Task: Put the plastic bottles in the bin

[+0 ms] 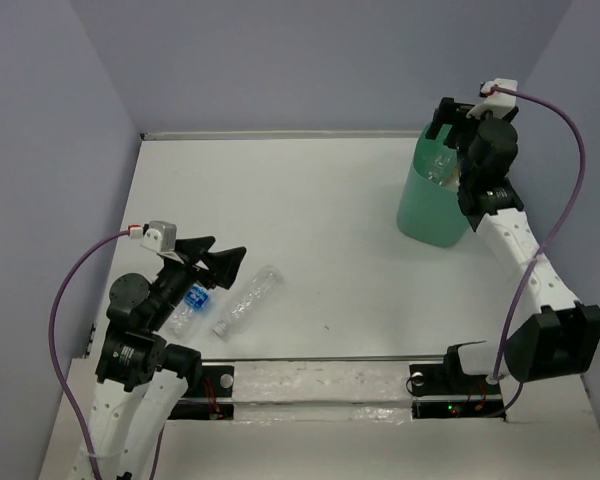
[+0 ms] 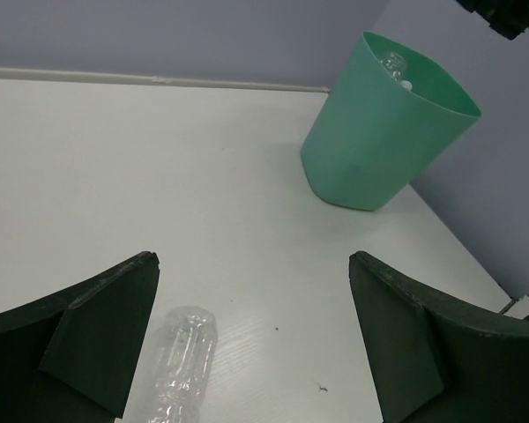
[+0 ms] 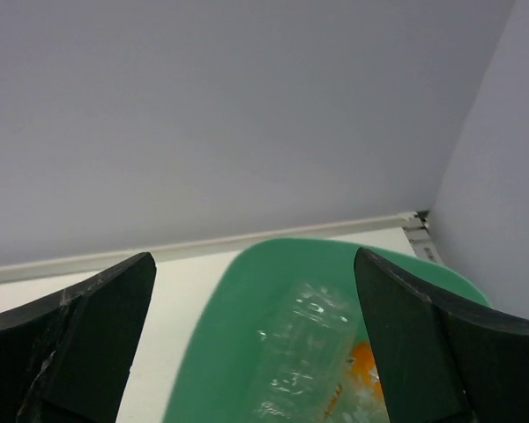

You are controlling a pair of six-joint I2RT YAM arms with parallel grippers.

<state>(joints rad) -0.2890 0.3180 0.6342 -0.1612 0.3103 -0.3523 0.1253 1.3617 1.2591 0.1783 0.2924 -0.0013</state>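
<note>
Bin [image 1: 432,205] stood upright at the far right of the surface [image 1: 310,190], close to the back wall. Inside, per the right wrist cam, was at least one binned bottle [image 3: 304,352], clear, w/ an orange bit [image 3: 363,363] beside it. Cap or label, couldn't tell. More may have lain under it, but an exact count wasn't visible.

Right pincer [image 3: 254,282] hung directly over the bin mouth, jaws spread wide, nothing betw. them.

Two bottles were out on the surface, near-left, well apart from the bin. A clear bottle [image 1: 248,300] lay on its side, w/ a blue-labelled bottle [image 1: 192,302] just beside it, partly under the left arm. Left pincer [image 2: 251,264] hovered over them, jaws wide, gripping nothing. The clear one lay below, near one finger.

My read: task mostly done, approx. two bottles left, both on the left arm's side.
</note>
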